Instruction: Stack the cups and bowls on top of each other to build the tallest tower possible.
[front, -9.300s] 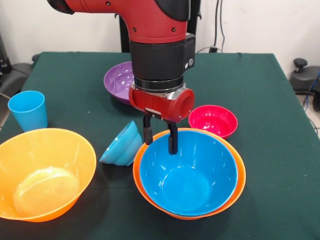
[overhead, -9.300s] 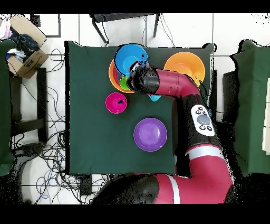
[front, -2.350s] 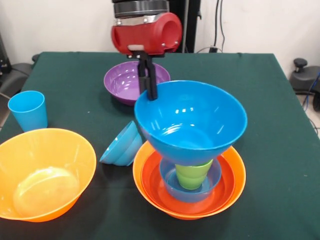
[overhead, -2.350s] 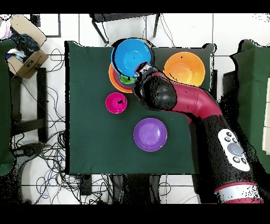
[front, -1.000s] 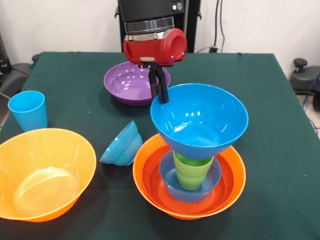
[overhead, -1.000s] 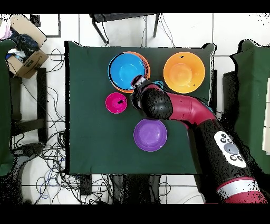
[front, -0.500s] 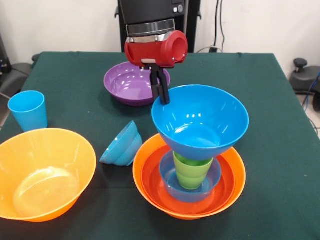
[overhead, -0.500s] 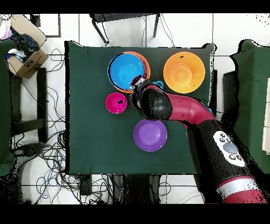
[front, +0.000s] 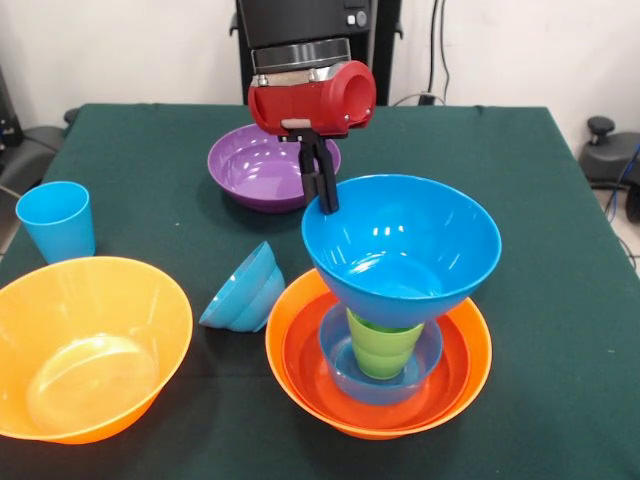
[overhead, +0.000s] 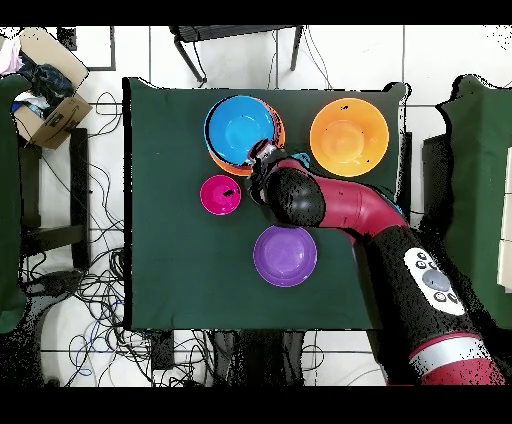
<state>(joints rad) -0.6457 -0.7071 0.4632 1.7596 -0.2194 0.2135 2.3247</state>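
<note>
My tool (front: 323, 196) is clamped on the rim of the big blue bowl (front: 402, 247), which has dropped a touch since half a second ago and is now just above the green cup (front: 385, 345) in the orange bowls (front: 470, 365), near the worktop's (front: 540, 200) front edge.

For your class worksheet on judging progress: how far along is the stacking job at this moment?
Done: the green cup sits in a small blue bowl nested in the orange bowls. In hand: the tool grips the rim of the big blue bowl just above the cup. Left: light blue cup, purple bowl, orange bowl, tipped blue bowls.
</note>
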